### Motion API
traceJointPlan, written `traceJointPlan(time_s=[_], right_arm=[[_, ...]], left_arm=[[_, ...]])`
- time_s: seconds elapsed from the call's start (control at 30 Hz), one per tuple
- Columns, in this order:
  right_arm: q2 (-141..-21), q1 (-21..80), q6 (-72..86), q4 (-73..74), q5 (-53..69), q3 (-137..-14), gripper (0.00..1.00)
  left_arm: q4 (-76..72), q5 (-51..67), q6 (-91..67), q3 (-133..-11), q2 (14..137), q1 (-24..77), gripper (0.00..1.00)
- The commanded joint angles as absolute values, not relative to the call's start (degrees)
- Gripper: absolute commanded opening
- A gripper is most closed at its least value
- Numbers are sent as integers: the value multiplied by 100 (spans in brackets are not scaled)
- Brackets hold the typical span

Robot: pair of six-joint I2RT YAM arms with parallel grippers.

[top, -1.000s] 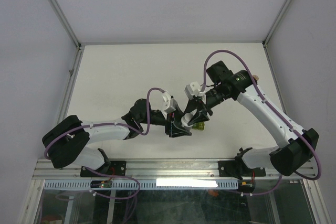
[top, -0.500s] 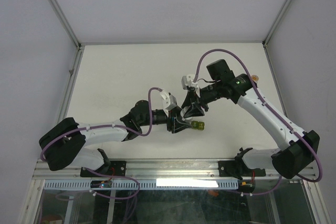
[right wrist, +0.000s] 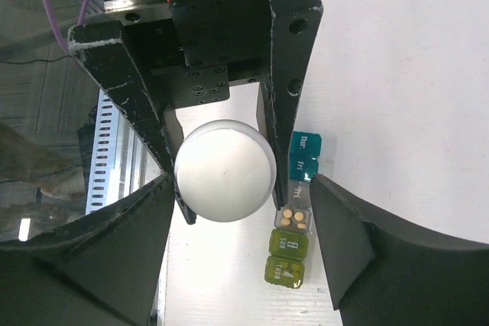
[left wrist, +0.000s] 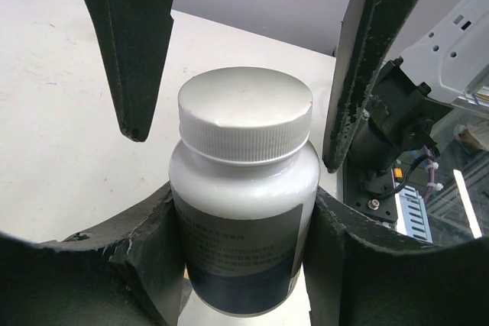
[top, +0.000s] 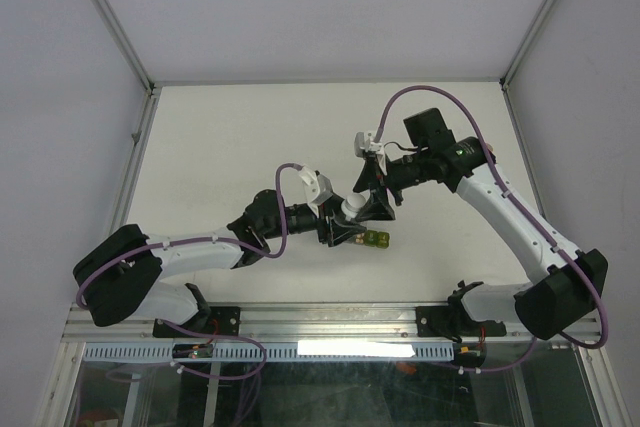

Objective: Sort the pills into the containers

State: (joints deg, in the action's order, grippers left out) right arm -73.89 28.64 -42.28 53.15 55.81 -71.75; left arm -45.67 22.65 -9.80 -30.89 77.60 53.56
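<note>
- Left gripper [left wrist: 243, 215] is clamped on the body of the white-capped bottle [left wrist: 244, 181], holding it upright well above the table [top: 220, 147]. The cap [left wrist: 244, 108] is still screwed on.
- Right gripper [left wrist: 233, 143]: jaws apart, one finger on each side of the cap with a gap showing on both. It touches nothing.
- Change over the last second: the right gripper was close against the left one. It has since moved toward the far side, and the white cap now shows in the overhead view between the two grippers.
- The left arm has shifted a little toward the far side, and the bottle has moved with it.
- The containers [right wrist: 288, 243] lie flat on the table below the bottle, on its right-arm side — the strip has not moved. A few small tan pills [right wrist: 293, 219] show in the grey one.
- Reading: you are in the cap-removal step, and the opening of the right jaws looks like a re-grip rather than a finished twist.
- For the task this means nothing can pour yet — most of the sorting is likely still ahead.
- Next you likely need the right jaws lowered square over the cap and closed before any turn.
- Watch the strip: it sits below the bottle and a low swing could knock it.
</note>
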Motion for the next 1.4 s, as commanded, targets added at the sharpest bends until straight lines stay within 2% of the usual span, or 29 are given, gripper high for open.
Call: traceJointPlan(time_s=[0.0,0.5,0.77,0.83,0.87,0.93,0.97,1.03,1.23,1.33,1.37], right_arm=[[-7156,2831,-4042,5210,5880,-7313,73],[-7156,2832,-3938,5155,6124,-7366,69],[-7140,2840,-3853,5063,6144,-7274,46],[-7130,2839,-3852,5055,6127,-7263,30],[-7128,2836,-3853,5054,6115,-7258,23],[-7123,2832,-3858,5058,6108,-7254,12],[-7122,2836,-3873,5062,6108,-7249,8],[-7121,2826,-3880,5065,6134,-7231,1],[-7070,2731,-3885,4992,6245,-7080,0],[-7038,2591,-3840,4919,6323,-7002,0],[-7026,2526,-3845,4902,6323,-6975,0]], left_arm=[[-4987,2332,-1009,-3195,7629,5335,0],[-4841,2439,-1052,-3304,7692,5335,0],[-4795,2479,-1084,-3367,7743,5335,0],[-4789,2472,-1083,-3375,7746,5335,0],[-4786,2466,-1091,-3372,7741,5335,4],[-4782,2416,-1108,-3366,7734,5328,19],[-4797,2401,-1121,-3348,7728,5330,29],[-4960,2403,-1148,-3256,7696,5326,41],[-5554,2241,-1207,-2859,7511,5309,82],[-5601,2207,-1160,-2730,7435,5285,98],[-5553,2205,-1107,-2692,7401,5276,99]])
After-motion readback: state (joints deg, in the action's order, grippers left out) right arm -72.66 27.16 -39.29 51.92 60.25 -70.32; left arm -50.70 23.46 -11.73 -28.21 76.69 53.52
